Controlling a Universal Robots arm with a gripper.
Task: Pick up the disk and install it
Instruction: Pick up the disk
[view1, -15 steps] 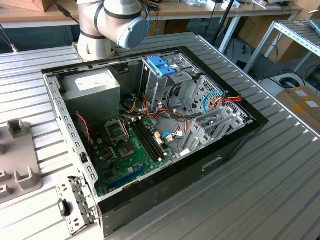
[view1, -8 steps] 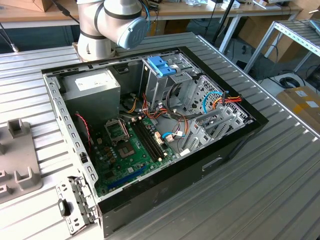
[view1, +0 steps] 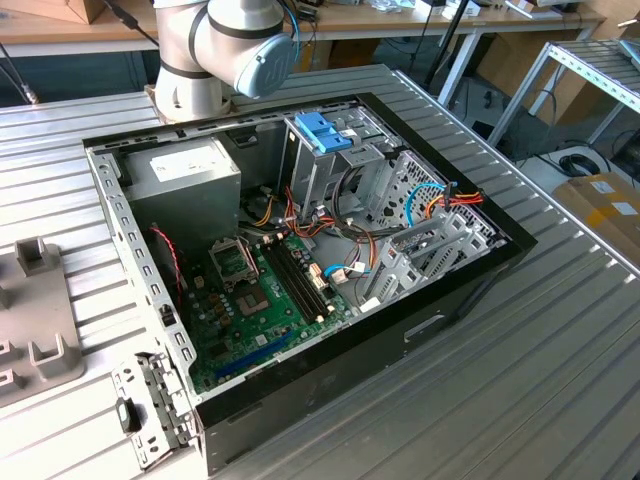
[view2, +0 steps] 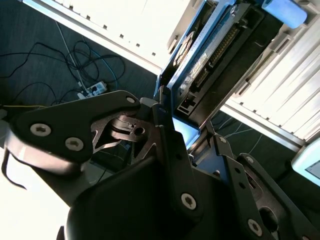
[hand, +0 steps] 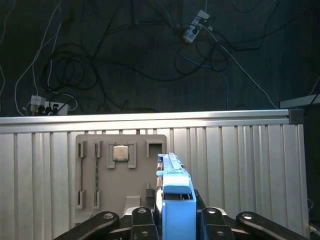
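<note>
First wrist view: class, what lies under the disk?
A grey fixture tray holding a processor chip, on the ribbed table. The disk, held in the gripper, covers part of the tray, so anything there is hidden.

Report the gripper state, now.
Gripper: closed, holding the disk, blue frame edge showing in the first wrist view.

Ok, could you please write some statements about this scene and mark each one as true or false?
1. The pincer is shut on the disk. True.
2. The disk sits in the drive cage. False: it is in the pincer, with the grey tray beyond it.
3. The computer case lies with its side open. True.
4. The grey tray holds no processor chip. False: a chip sits in one of its sockets.
</note>
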